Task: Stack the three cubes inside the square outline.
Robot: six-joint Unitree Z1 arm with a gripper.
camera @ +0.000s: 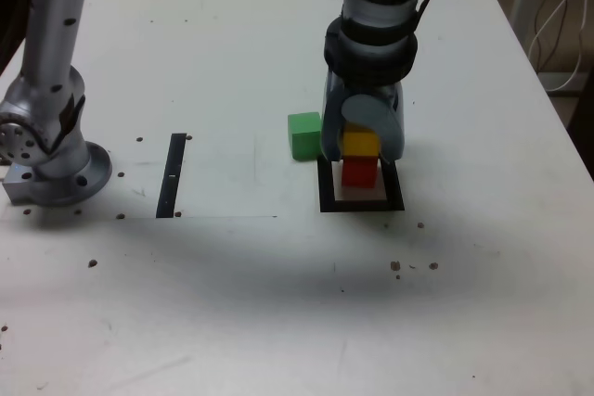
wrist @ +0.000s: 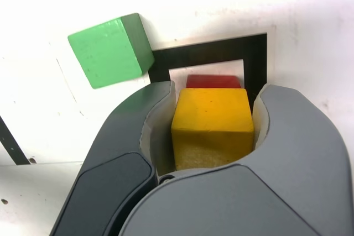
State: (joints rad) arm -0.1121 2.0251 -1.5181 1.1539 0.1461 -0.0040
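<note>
Pincer pinches yellow cube over red cube, with green cube standing just beside the square outline.

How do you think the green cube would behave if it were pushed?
The matte green cube would probably slide rather than roll, given its flat faces. It looks rigid, with crisp straight edges, and seems unlikely to tip, being squat.

Grey arm, black band near wrist, dark loose cable; gripper grey, curved fingers, pale inner pads.
</note>
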